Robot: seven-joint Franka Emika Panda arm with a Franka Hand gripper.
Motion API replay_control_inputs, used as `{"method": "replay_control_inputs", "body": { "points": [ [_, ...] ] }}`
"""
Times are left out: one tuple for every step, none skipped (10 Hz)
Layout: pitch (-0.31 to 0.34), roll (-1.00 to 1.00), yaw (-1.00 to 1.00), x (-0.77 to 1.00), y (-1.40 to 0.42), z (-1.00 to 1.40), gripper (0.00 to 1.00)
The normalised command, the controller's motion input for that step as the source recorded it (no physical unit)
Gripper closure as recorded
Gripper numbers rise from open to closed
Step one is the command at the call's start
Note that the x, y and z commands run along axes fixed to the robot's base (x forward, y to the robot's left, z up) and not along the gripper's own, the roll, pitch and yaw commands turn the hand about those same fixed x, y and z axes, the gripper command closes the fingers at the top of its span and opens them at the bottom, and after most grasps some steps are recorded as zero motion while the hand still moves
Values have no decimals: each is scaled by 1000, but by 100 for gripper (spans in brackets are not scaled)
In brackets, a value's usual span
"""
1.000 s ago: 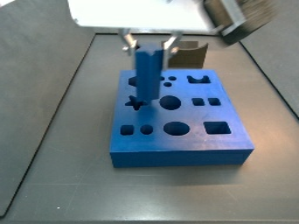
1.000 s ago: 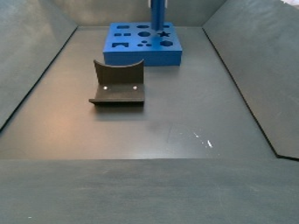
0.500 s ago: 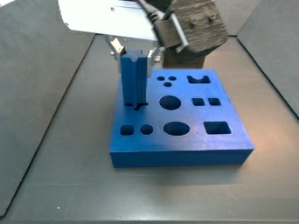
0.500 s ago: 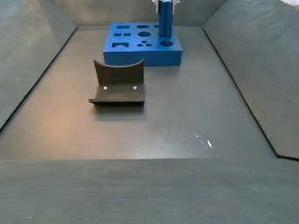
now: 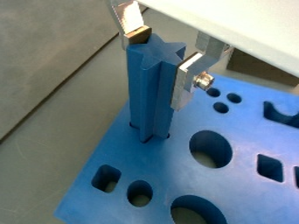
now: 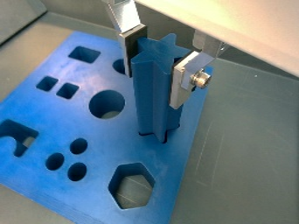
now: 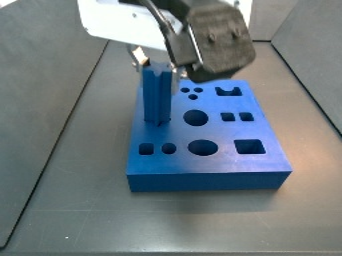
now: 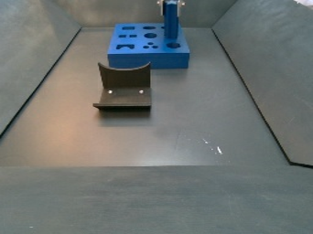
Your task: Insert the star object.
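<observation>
The star object [image 5: 149, 92], a tall blue ridged peg, stands upright with its lower end in the star-shaped hole of the blue block [image 5: 233, 188]. It shows in both wrist views [image 6: 152, 87] and both side views [image 7: 156, 95] [image 8: 171, 26]. My gripper [image 5: 158, 66] is at the peg's upper end, with one silver finger on each side and both pads against it. The gripper also shows in the wrist view [image 6: 156, 74] and in a side view [image 7: 154, 60]. The block [image 7: 214, 175] lies flat on the dark floor.
The block [image 6: 176, 188] has several other shaped holes: round, square, hexagonal. The dark fixture [image 8: 123, 87] stands on the floor in front of the block [image 8: 141, 60]. Sloping grey walls ring the floor.
The wrist has turned above the block. The peg has shifted slightly sideways and sits a little lower in the star-shaped hole.
</observation>
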Motion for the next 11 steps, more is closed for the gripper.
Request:
{"method": "replay_control_inputs", "body": {
  "points": [
    [-10,0,0,0,71,-683,100],
    [-120,0,0,-71,23,-814,100],
    [-153,-43,-100,-197,11,-660,100],
    [-156,-43,-100,-177,0,-631,100],
    [-170,-37,-109,-160,0,-689,100],
    [-183,0,-51,-129,0,-743,100],
    [-193,44,0,-109,0,-840,100],
    [-219,90,0,-226,0,-834,100],
    [-221,79,0,-117,-23,-820,100],
    [-203,0,0,0,0,-403,100],
    [0,0,0,0,0,0,100]
  ]
}}
